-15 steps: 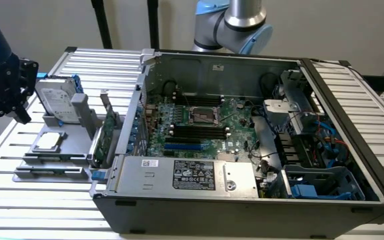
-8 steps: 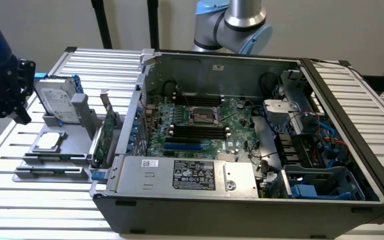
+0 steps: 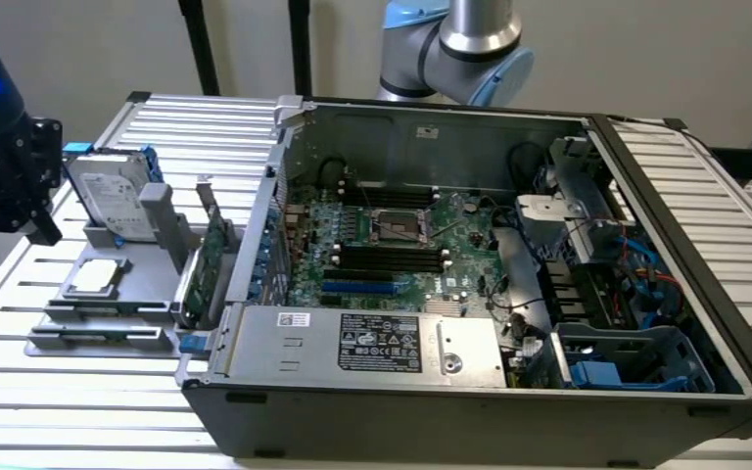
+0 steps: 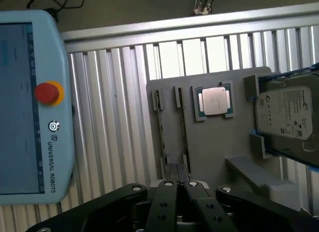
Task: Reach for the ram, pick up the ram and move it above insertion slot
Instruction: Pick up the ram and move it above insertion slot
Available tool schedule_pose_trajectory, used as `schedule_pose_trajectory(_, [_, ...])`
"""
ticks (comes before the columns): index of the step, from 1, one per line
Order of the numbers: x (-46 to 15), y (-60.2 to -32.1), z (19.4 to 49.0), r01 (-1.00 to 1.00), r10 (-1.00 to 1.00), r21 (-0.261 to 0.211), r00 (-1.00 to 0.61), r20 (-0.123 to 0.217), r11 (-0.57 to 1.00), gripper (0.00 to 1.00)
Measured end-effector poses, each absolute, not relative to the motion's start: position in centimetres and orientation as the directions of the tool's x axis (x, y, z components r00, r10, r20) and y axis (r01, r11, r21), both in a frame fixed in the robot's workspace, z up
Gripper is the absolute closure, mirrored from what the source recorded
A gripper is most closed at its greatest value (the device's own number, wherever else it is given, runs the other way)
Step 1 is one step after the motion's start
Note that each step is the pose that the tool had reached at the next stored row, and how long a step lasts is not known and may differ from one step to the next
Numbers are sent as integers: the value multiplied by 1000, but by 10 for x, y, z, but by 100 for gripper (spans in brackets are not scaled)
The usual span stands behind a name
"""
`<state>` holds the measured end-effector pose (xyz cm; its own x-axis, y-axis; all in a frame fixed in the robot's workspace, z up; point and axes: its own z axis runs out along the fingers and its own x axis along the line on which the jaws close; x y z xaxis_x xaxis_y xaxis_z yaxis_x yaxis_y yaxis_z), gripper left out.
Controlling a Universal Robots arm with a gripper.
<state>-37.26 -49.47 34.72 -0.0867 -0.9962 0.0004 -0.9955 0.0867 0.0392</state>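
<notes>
My gripper (image 4: 178, 173) hangs over the grey parts holder (image 4: 214, 142), its two black fingers pressed together with nothing between them. Below the fingertips run two long narrow slots (image 4: 170, 127) of the holder; a thin green ram stick stands in each of them. In the exterior view the arm's black wrist end (image 3: 4, 147) stands at the exterior view's left, above the holder (image 3: 102, 294). The memory slots (image 3: 383, 257) lie on the motherboard inside the open computer case (image 3: 689, 225).
On the holder rest a silver hard drive (image 3: 109, 196), a processor chip (image 3: 95, 277) and an upright green expansion card (image 3: 211, 264) next to the case wall. A teach pendant (image 4: 35, 107) lies on the ribbed aluminium table (image 4: 114, 122). The power supply (image 3: 363, 345) fills the case front.
</notes>
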Motion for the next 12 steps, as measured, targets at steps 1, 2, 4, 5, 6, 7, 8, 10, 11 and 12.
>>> schedule_pose_trajectory(1, [-373,-495,347,-997,-998,39,-69,1,69,89])
schedule_pose_trajectory(2, [-373,-495,347,-998,-999,39,-50,1,50,89])
schedule_pose_trajectory(4, [-373,-495,347,-999,-1000,39,-13,1,13,89])
schedule_pose_trajectory(5, [-373,-495,347,-999,-1000,39,4,0,-4,89])
schedule_pose_trajectory(6, [-373,-495,347,-999,-1000,39,16,0,-16,89])
schedule_pose_trajectory(7, [-373,-495,346,-999,-1000,39,19,-1,-19,89])
schedule_pose_trajectory(8, [-373,-495,346,-999,-1000,39,19,-2,-19,89])
schedule_pose_trajectory(10, [-372,-495,346,-999,-1000,39,19,-3,-20,89])
schedule_pose_trajectory(11, [-372,-495,346,-999,-1000,39,19,-3,-20,82])
schedule_pose_trajectory(12, [-371,-495,346,-999,-1000,39,19,-3,-20,82])
